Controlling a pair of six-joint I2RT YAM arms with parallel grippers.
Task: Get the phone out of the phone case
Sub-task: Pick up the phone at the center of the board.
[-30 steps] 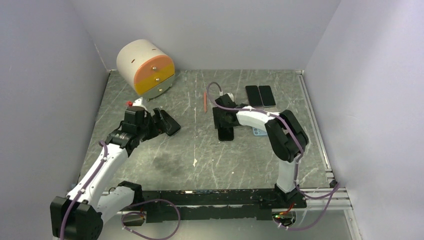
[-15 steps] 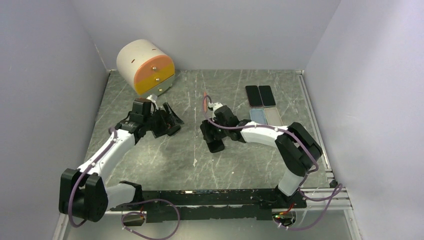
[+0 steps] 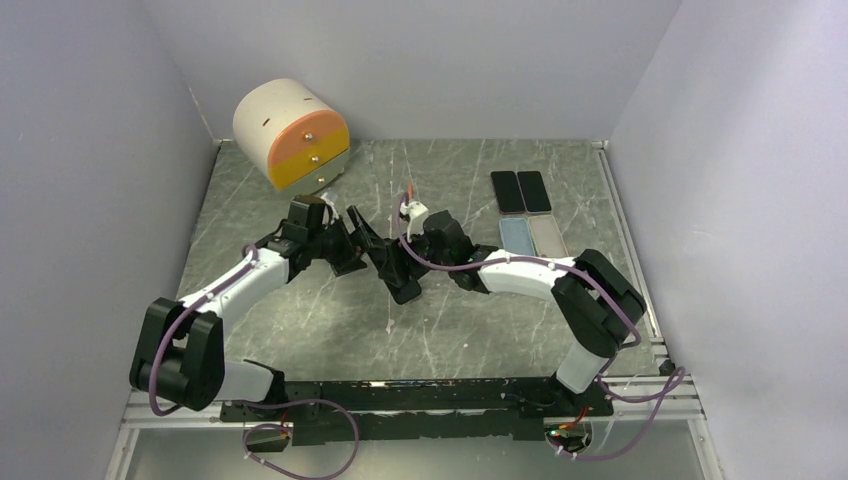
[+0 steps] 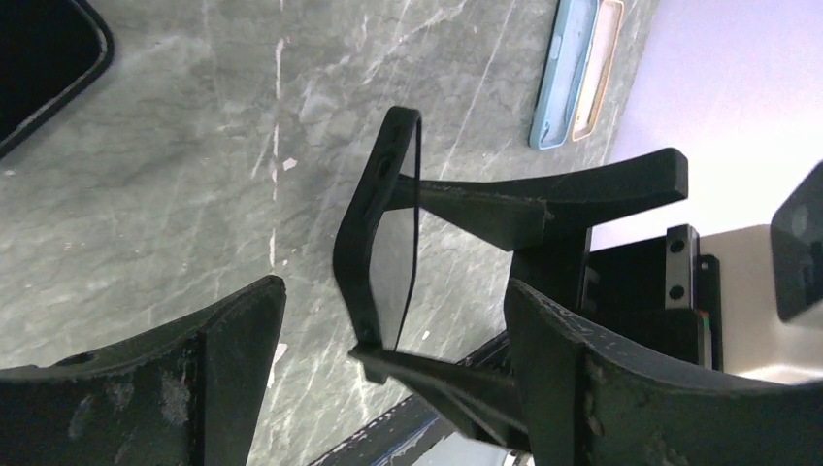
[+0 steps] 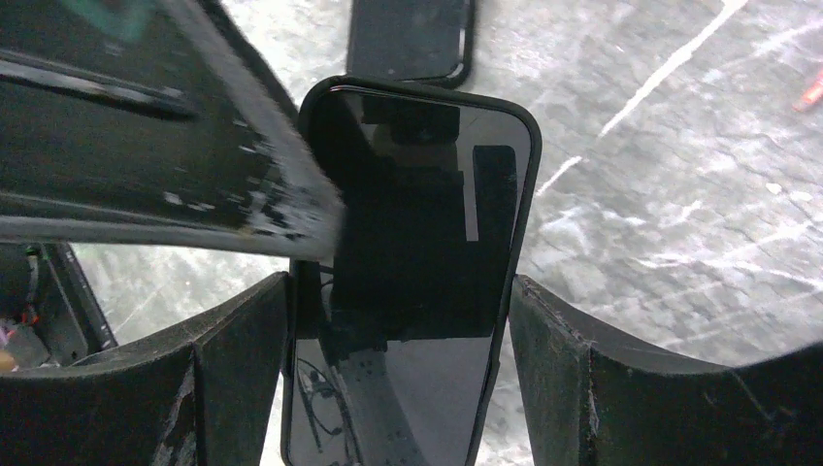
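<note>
The right gripper (image 5: pixel 400 291) pinches the phone (image 5: pixel 427 184), in its black case (image 4: pixel 351 243), by the long sides, held off the table (image 3: pixel 450 330). Its long axis points straight at the left gripper (image 4: pixel 393 291) (spread wide, empty), the free end just ahead between its fingers.

light: even, diffuse | shadows: faint | phone (image 5: pixel 417 243) screen: reflective (mirror-like) | wrist foregrounds: soft

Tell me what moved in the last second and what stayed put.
Both arms swung inward. The right fingers, shut on the cased phone, carried it left toward the centre; the left fingers came right and now straddle it, open. Nothing was let go. The round drawer box and two black phones stayed.
</note>
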